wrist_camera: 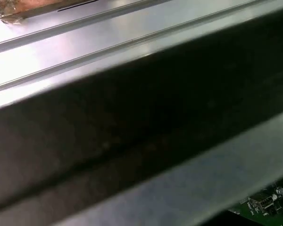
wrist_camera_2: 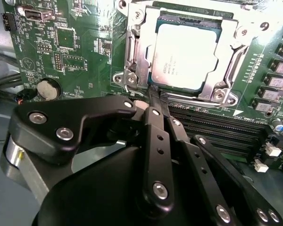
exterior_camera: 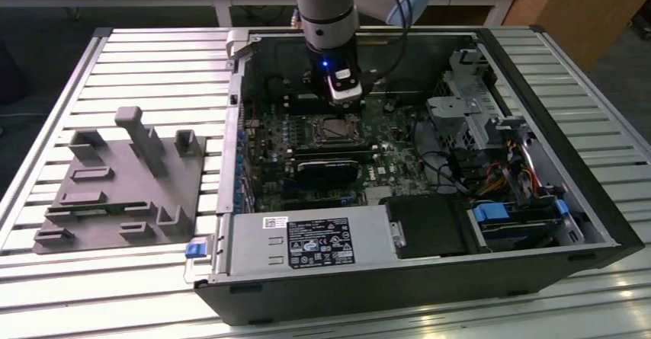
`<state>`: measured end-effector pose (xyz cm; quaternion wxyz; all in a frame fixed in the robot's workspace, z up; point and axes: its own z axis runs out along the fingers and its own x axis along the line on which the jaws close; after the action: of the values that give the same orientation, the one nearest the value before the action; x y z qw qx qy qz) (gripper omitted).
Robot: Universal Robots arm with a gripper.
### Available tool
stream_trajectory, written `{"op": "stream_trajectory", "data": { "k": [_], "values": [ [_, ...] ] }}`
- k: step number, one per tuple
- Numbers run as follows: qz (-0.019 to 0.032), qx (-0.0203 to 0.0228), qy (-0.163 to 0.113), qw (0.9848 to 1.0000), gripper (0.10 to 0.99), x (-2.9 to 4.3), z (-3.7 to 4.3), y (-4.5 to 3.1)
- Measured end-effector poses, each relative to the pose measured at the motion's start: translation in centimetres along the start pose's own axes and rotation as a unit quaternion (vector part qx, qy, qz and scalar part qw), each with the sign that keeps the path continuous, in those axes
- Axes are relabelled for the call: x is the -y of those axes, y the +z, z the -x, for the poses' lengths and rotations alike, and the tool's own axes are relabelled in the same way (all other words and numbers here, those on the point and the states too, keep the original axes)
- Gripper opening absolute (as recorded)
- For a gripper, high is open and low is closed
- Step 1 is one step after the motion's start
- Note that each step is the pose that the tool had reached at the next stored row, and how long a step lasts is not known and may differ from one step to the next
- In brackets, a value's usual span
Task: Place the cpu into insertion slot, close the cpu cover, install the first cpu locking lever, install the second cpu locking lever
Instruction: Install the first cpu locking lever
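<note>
The cpu (wrist_camera_2: 184, 54) lies silvery side up in the insertion slot (wrist_camera_2: 135, 52), with the metal cover frame lying flat around its edges. My gripper (wrist_camera_2: 155, 96) is shut, its two black fingers pressed together with nothing visible between them. Their tips sit at the socket's edge, beside a corner of the metal frame. In the exterior view the gripper (exterior_camera: 345, 104) hangs inside the open computer case, just behind the insertion slot (exterior_camera: 334, 130) on the green motherboard (exterior_camera: 274, 137). Where the locking levers stand I cannot tell.
A black module (exterior_camera: 328, 170) lies across the board in front of the socket. Black memory slots (wrist_camera_2: 217, 129) run beside the fingers. A labelled power supply (exterior_camera: 305, 244), a drive cage (exterior_camera: 468, 118) and cables (exterior_camera: 498, 173) crowd the case. A grey fixture (exterior_camera: 122, 179) stands at the exterior view's left.
</note>
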<state>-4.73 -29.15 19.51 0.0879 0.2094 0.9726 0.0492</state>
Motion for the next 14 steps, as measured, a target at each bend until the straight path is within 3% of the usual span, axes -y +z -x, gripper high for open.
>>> {"op": "stream_trajectory", "data": {
  "k": [14],
  "values": [
    [-0.0003,-0.0008,0.0,1.0,0.106,0.01,0.19,-0.23]
  ]
}}
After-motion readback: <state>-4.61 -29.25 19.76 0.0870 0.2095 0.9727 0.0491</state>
